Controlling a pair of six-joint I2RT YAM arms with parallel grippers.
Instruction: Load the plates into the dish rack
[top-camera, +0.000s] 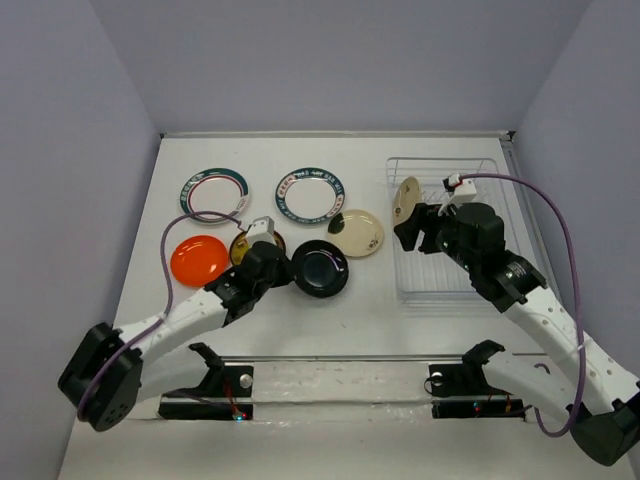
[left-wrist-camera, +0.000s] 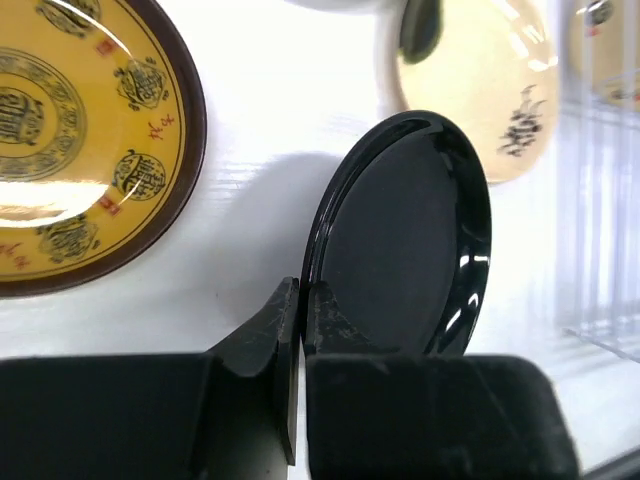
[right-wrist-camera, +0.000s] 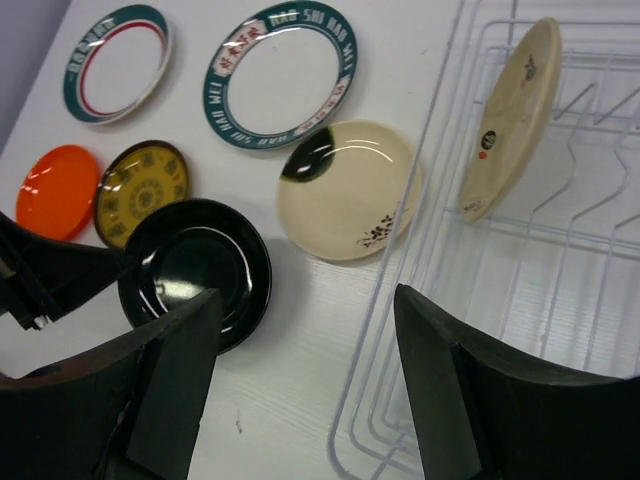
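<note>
My left gripper (top-camera: 290, 266) is shut on the left rim of the black plate (top-camera: 322, 269). In the left wrist view the fingers (left-wrist-camera: 322, 312) pinch that rim and the black plate (left-wrist-camera: 410, 240) stands edge-up ahead of them. The amber plate (top-camera: 241, 249) lies just behind the gripper and the orange plate (top-camera: 199, 259) to its left. Two green-rimmed white plates (top-camera: 214, 192) (top-camera: 309, 194) lie at the back. One cream plate (top-camera: 357, 232) lies flat and another (top-camera: 406, 199) stands upright in the dish rack (top-camera: 415, 285). My right gripper (right-wrist-camera: 305, 295) is open and empty over the rack's left edge.
The rack (right-wrist-camera: 560, 270) fills the right side of the table, with only the standing cream plate (right-wrist-camera: 510, 120) in it. My right arm reaches over the rack's front half. A purple cable runs over the rack's far right corner (top-camera: 520, 185). Grey walls close in the sides.
</note>
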